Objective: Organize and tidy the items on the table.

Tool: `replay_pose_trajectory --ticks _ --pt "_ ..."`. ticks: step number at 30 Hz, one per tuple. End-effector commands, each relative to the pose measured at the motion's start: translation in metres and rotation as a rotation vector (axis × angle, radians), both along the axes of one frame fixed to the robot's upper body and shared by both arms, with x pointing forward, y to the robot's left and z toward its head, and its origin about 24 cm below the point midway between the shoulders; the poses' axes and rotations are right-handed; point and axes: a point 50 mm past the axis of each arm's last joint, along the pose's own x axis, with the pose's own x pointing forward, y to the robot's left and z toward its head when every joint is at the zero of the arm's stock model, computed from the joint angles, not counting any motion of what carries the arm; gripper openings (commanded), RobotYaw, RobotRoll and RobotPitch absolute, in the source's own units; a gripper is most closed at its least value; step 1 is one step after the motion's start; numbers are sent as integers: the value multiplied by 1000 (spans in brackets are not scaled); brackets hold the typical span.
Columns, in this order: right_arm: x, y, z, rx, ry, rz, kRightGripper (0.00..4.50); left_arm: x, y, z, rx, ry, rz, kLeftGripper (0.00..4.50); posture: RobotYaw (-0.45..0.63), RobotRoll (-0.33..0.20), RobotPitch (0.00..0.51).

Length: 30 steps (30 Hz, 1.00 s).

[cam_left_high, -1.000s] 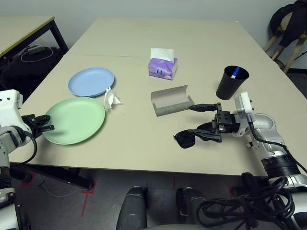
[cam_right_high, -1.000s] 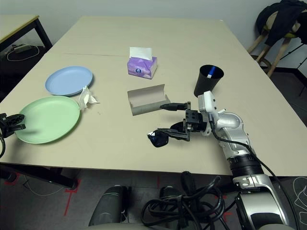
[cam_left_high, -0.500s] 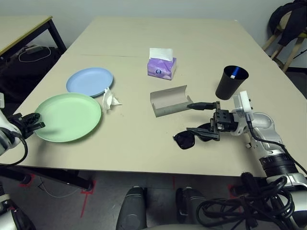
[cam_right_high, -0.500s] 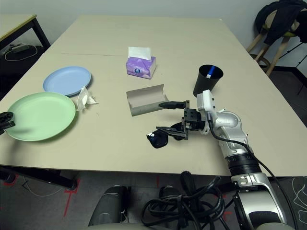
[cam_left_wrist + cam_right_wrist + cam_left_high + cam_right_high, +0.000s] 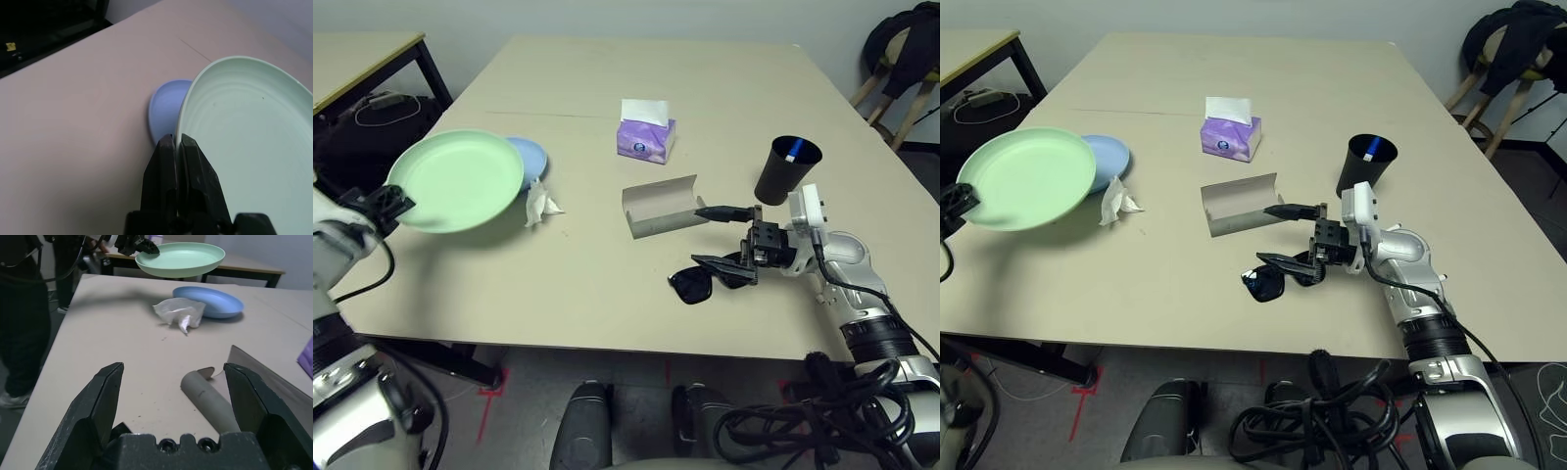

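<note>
Two plates are being stacked: the left gripper (image 5: 389, 203), jaws clamped on the green plate (image 5: 456, 180) rim, holds it above the blue plate (image 5: 531, 155) near the table (image 5: 607, 294) left edge, while the right gripper (image 5: 722, 238) waits, jaws apart, beside the sunglasses (image 5: 697, 283).

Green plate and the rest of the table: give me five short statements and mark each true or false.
1. The left end effector grips the green plate by its rim, off the table. True.
2. The blue plate sits on top of the green one. False: it lies on the table, below it.
3. The right end effector is shut on the sunglasses. False: open.
4. The black cup lies tipped over. False: upright.
5. The tissue lies beside the blue plate. True.
</note>
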Motion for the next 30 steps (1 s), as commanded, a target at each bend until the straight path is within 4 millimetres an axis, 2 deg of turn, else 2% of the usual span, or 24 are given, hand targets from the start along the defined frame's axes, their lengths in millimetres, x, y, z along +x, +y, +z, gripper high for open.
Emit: replay_pose_trajectory --ticks 1,8,17,21,24,29,30 --pt "4 -7 1 -1 17 -120 4500 16 -3 -6 18 19 47 26 135 0 50" --pt "5 3 7 76 32 -198 4500 46 -13 -14 31 31 120 26 93 0 49" --pt "-3 19 16 117 39 -190 4500 64 -20 -17 30 29 233 26 92 0 54" --pt "-4 22 22 135 39 -202 4500 65 -21 -22 27 15 259 1201 84 0 54" --pt "-4 22 24 144 48 -237 4500 65 -21 -24 38 -11 265 2383 82 0 53" --pt "-5 23 23 126 87 -272 4500 67 -30 -25 96 -31 161 4370 82 0 53" --pt "-6 24 23 124 90 -270 4500 66 -33 -24 122 -38 106 4467 83 0 53"
